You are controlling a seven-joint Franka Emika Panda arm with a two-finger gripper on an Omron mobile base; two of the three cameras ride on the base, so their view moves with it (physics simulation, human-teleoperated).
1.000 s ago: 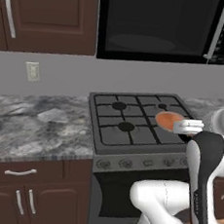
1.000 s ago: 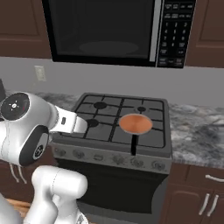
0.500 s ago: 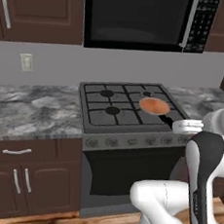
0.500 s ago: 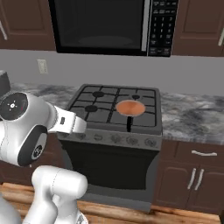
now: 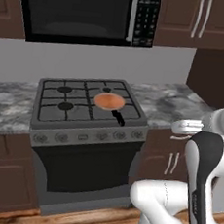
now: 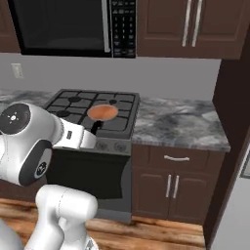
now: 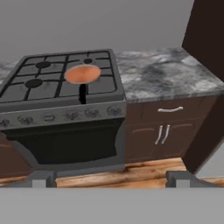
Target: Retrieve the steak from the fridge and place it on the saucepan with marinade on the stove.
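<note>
While the claw point(image 7: 107, 178) is wide open and holds nothing, with the pan point(image 7: 82, 73) of sauce ahead on the stove point(image 7: 61, 83), it should find the fridge and grab 1 steak gently.

The saucepan point(image 7: 82, 73), filled with flat orange-brown marinade point(image 5: 109, 101), is set on the stove point(image 7: 52, 89), well beyond the gripper's point(image 7: 107, 178) wide-spread fingertips.

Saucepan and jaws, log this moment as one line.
saucepan: on stove, right front burner | marinade: inside pan | gripper: jaws open, holding nothing, away from stove
</note>
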